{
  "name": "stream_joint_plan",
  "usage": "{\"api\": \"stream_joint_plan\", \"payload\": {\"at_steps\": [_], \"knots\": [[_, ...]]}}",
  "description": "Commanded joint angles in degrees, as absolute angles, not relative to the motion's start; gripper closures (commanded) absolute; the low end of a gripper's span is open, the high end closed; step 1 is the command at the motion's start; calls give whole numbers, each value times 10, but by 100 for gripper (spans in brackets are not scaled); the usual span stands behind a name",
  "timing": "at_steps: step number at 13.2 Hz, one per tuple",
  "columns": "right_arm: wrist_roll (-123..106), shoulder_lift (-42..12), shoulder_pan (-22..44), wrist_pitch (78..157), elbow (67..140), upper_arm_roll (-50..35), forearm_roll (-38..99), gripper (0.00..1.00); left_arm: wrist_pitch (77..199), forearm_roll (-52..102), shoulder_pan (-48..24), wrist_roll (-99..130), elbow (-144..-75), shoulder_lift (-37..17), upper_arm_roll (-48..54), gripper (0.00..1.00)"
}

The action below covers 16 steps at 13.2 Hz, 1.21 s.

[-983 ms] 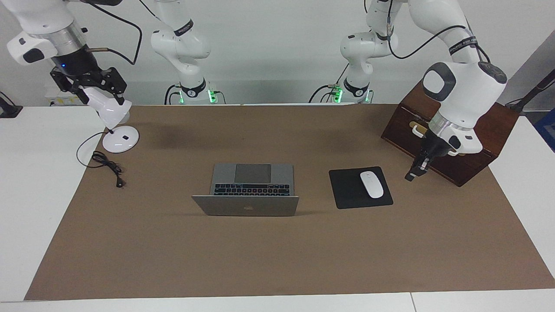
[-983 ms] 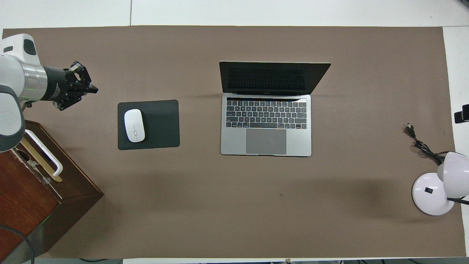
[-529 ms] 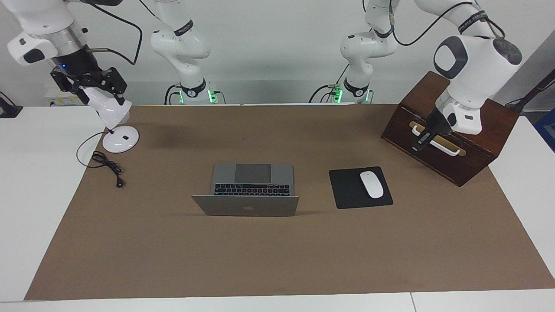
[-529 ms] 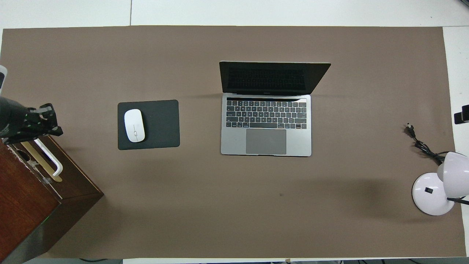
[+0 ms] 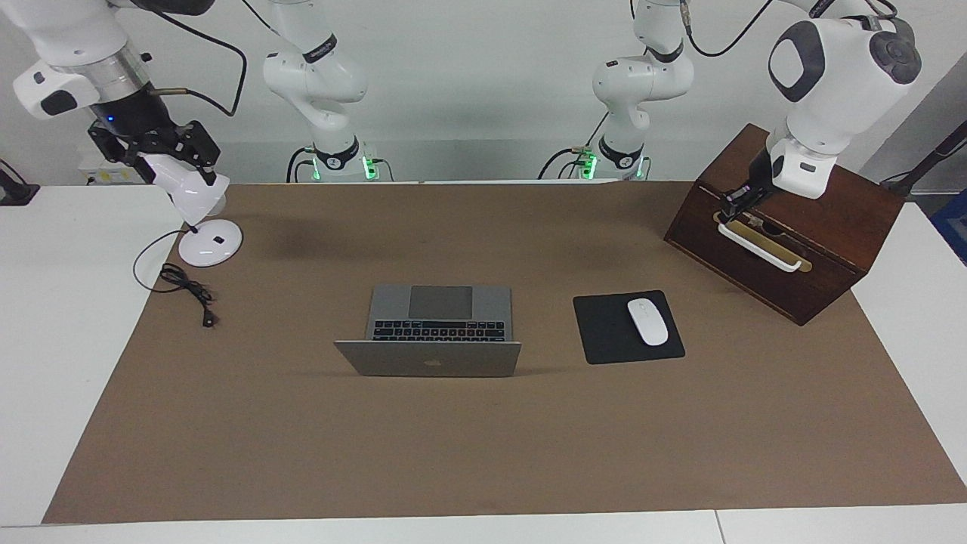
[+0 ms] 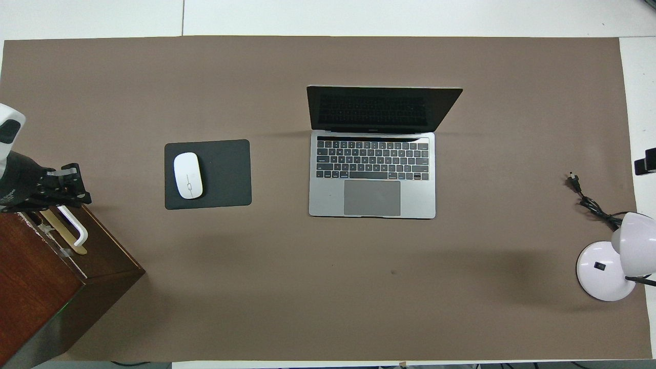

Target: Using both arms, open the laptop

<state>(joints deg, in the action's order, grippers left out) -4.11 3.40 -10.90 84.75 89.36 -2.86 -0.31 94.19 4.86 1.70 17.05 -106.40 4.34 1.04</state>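
Your laptop (image 5: 429, 332) sits open mid-table, lid up and keyboard showing, well apart from both claws. The task looks done, or nearly so. Judging by the look of it, it is thin, stiff metal, smooth and slippery, with a light lid on a firm hinge. If you want more angle, pin the base by the trackpad and push at the lid's top edge, never on the screen glass.

Left claw (image 5: 736, 202) hangs over the wooden box (image 5: 823, 249), right at its white handle (image 5: 758, 248); I cannot tell whether it is released or clenched. Right claw (image 5: 162, 147) is up by the lamp (image 5: 198, 215) at its own end; it is fully open.

The brown mat (image 5: 483, 453) covers the table flat, with bare space all round the laptop. Mouse (image 5: 648, 321) and mouse pad (image 5: 604, 332) lie between the laptop and the left claw.
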Motion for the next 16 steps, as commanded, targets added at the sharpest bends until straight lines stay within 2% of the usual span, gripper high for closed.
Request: {"api": "stream_joint_plan", "payload": {"at_steps": [1,5,8,10,16], "knots": [[-39,49,-124,854,922,-40,7,0,950,38,-10,167,-1053,34,-2,0],[-39,49,-124,853,924,-40,6,0,948,38,0,163,-989,7,15,0],[-38,49,-124,853,924,-41,7,0,938,37,11,161,-982,7,36,0],[-38,49,-124,853,924,-40,7,0,909,25,11,147,-945,-8,33,0],[-36,49,-124,853,923,-40,7,0,898,18,11,135,-931,-13,31,0]]}}
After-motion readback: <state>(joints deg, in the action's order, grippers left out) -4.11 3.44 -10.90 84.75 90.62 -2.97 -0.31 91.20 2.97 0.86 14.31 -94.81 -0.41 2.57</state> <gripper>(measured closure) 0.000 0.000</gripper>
